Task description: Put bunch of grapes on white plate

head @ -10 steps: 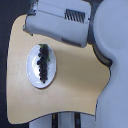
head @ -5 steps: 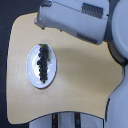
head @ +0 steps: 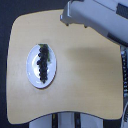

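The white plate [head: 32,70] sits on the wooden table toward the exterior view's left. The bunch of grapes [head: 43,62] lies lengthwise across its centre, dark purple-black, with a small green stem end at the top. The arm's grey and white body [head: 95,17] fills the top right corner, well apart from the plate. The gripper's fingers do not show in this view.
The light wooden table [head: 85,75] has rounded corners and a dark surround. A dark edge strip with small fittings [head: 124,70] runs along the exterior view's right side. White base parts [head: 65,121] show below the table's lower edge.
The arm has drawn back toward the top right of the view, away from the plate. The grapes stay lying on the plate.
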Action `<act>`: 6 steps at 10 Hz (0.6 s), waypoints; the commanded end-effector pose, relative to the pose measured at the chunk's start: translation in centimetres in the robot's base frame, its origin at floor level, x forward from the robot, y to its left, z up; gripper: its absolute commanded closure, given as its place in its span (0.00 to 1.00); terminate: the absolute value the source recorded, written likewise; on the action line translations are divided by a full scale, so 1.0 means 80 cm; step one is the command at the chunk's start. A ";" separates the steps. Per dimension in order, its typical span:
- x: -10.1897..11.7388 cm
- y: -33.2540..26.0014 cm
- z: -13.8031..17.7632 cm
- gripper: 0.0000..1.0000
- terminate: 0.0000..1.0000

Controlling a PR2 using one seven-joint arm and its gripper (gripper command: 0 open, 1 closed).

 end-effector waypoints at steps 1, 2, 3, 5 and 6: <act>0.014 -0.124 0.024 0.00 0.00; 0.016 -0.137 0.025 0.00 0.00; 0.022 -0.155 0.027 0.00 0.00; 0.027 -0.182 0.024 0.00 0.00; 0.026 -0.193 0.020 0.00 0.00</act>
